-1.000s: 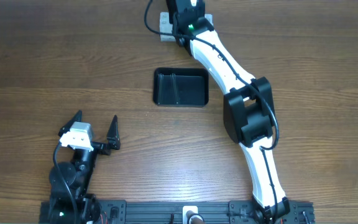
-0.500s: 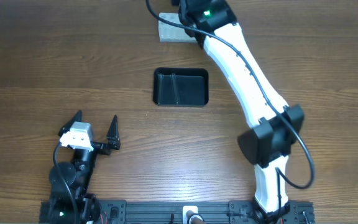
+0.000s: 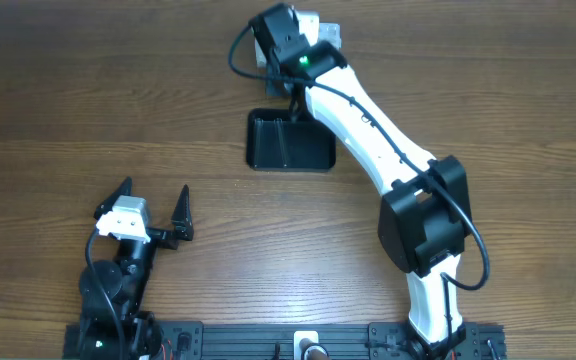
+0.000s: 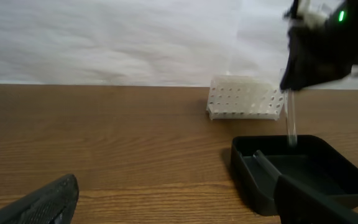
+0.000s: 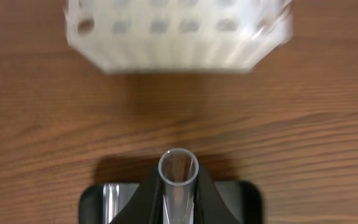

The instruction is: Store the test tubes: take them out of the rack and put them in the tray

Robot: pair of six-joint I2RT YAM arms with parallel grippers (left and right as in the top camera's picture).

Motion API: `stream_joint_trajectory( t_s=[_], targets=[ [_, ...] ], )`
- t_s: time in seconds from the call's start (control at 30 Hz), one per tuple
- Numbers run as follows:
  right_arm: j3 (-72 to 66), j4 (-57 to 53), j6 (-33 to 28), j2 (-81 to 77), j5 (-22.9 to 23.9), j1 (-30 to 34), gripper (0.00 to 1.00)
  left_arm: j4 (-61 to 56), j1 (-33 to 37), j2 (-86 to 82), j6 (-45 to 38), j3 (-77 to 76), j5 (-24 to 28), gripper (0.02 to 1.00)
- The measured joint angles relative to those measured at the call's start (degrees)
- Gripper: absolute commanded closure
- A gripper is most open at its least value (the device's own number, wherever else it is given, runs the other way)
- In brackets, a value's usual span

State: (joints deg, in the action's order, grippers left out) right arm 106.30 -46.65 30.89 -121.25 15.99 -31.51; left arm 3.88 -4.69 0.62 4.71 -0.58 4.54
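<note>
Swung back from the rack (image 5: 173,31) at the far edge of the table (image 3: 68,100), the right gripper (image 5: 178,200) is held above the far side of the tray (image 3: 268,157), clamped on an upright test tube (image 4: 291,121) for lowering in; the left gripper (image 3: 153,205) is kept open.

Wood-grain brown tabletop (image 3: 88,90), boards running side to side. Towards the far side sits a white rack (image 4: 244,98) with rows of small holes in its face, standing flat on the wood. Just nearer, and apart from it, is a black tray (image 3: 251,145), a rounded rectangle lying flat and apparently square with the rack, though the overhead view covers part of it. A black rail (image 3: 238,335) runs along the near edge.
</note>
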Motion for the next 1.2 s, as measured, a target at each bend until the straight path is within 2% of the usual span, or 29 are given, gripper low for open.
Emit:
stream_joint_trajectory(
  t_s=[0.23, 0.83, 1.0, 1.2],
  targets=[
    [-6.36, 2.54, 2.60, 0.00, -2.12, -0.22, 0.923, 0.02, 0.02, 0.00, 0.00, 0.00, 0.00, 0.018],
    [-10.75, 4.09, 5.38, -0.76, -2.60, -2.78, 0.884, 0.00, 0.02, 0.00, 0.00, 0.00, 0.00, 0.018],
    [-11.08, 4.07, 6.08, -2.84, -2.62, -2.78, 0.792, 0.00, 0.02, 0.00, 0.00, 0.00, 0.00, 0.018],
    [-11.72, 4.20, 6.51, -3.78, -2.64, -2.78, 0.590, 0.02, 0.02, 0.00, 0.00, 0.00, 0.00, 0.020]
  ],
)
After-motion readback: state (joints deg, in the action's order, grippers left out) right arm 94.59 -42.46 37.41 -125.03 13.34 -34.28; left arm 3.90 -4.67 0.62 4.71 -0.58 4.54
